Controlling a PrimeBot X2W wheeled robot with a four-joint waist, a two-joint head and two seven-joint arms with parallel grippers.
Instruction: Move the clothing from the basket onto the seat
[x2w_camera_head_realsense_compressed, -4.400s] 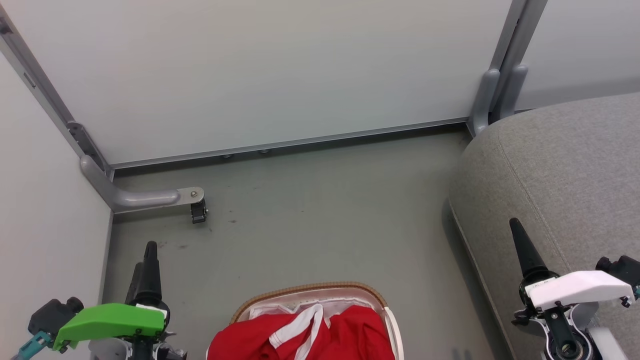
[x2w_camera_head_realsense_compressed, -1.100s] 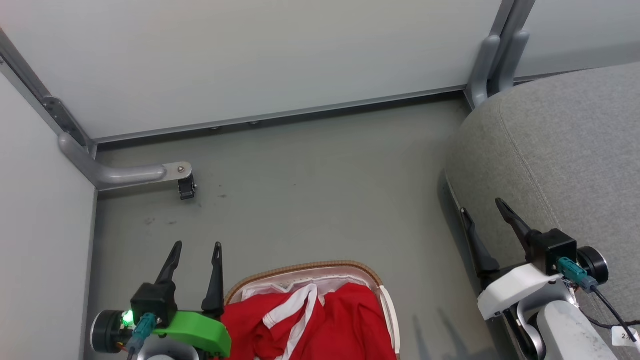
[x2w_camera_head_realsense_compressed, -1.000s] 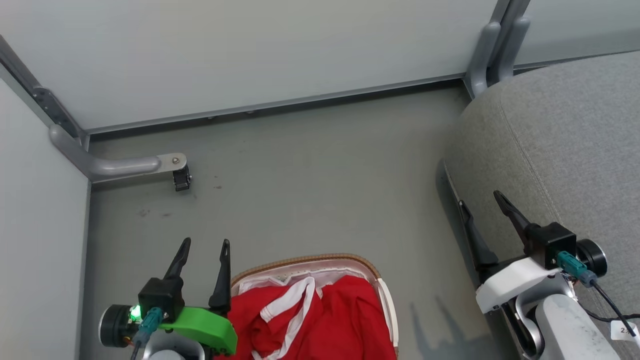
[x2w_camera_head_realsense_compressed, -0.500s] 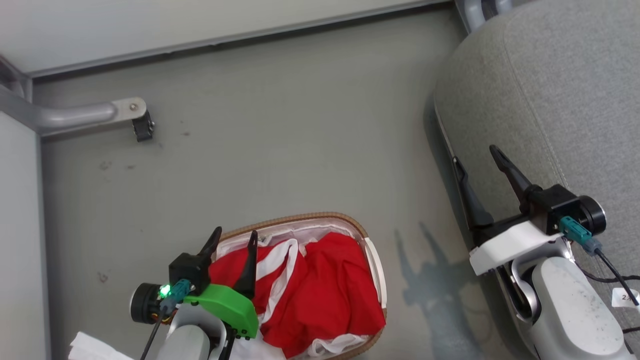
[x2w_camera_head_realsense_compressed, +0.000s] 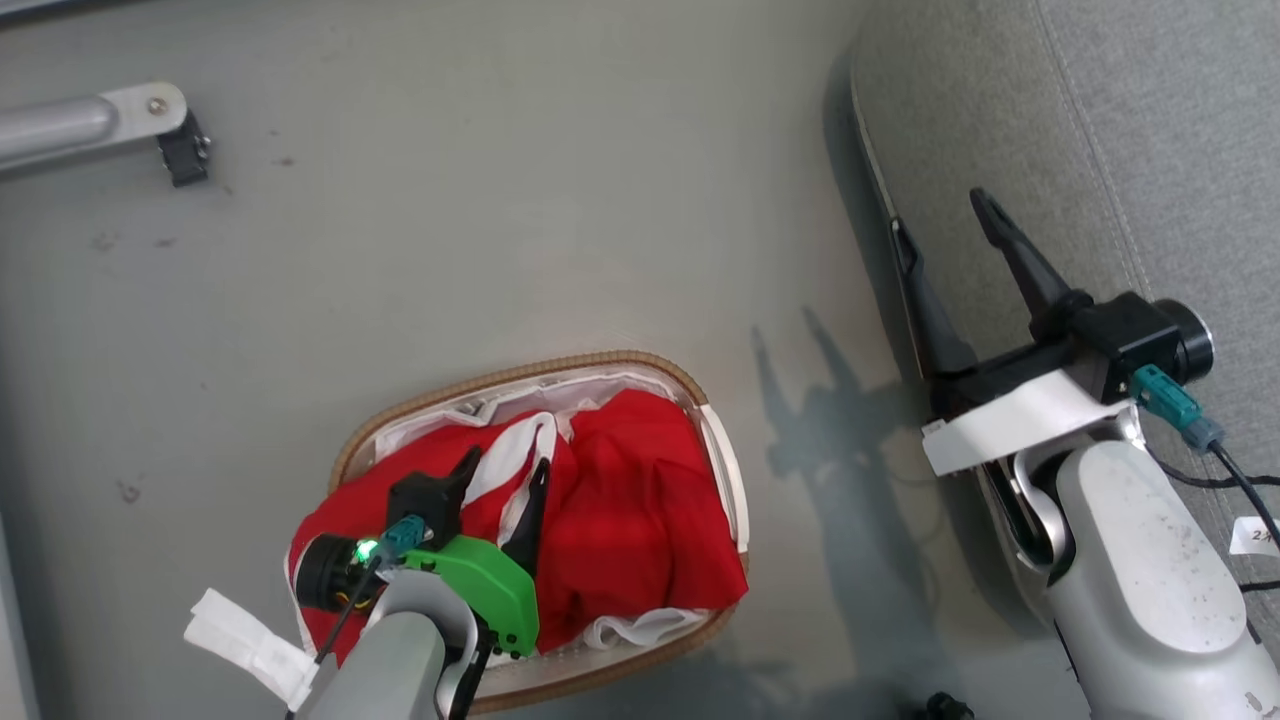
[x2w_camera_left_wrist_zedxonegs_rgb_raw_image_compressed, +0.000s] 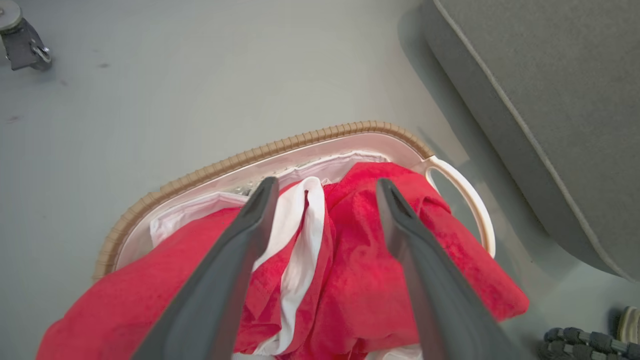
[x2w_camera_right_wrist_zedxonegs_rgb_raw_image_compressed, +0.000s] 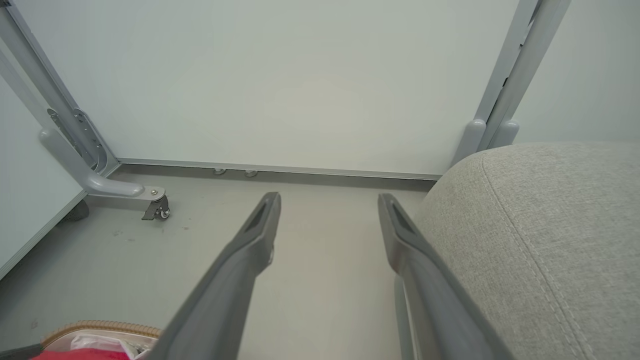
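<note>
L gripper (x2w_camera_head_realsense_compressed: 506, 460) is hovering over the basket (x2w_camera_head_realsense_compressed: 520, 367). Its fingers (x2w_camera_left_wrist_zedxonegs_rgb_raw_image_compressed: 235, 260) are standing spread apart w/ nothing clamped btwn them. They're pointing down at the clothing (x2w_camera_head_realsense_compressed: 620, 500); can't tell whether the tips are touching fabric. In the L wrist view a white stripe of the garment is running up btwn the two fingers, close to the one on that view's left.

The clothing is lying heaped inside the basket, red w/ white trim. It's spilling over the rim at the end nearest the robot and drooping over the side facing the seat (x2w_camera_head_realsense_compressed: 1150, 120). Basket is sitting on the grey floor (x2w_camera_head_realsense_compressed: 450, 220), its white handle (x2w_camera_left_wrist_zedxonegs_rgb_raw_image_compressed: 470, 200) facing the seat, w/ a strip of bare floor btwn the two.

R gripper (x2w_camera_head_realsense_compressed: 941, 212) is hanging at the seat's rounded edge, its fingers (x2w_camera_right_wrist_zedxonegs_rgb_raw_image_compressed: 425, 280) also wide apart and carrying nothing. In the head view one finger is lying over the cushion, the other over the dark line where cushion meets floor.

A metal leg (x2w_camera_head_realsense_compressed: 70, 120) w/ a small caster (x2w_camera_head_realsense_compressed: 183, 160) is standing on the floor at far L, well apart from the basket.
</note>
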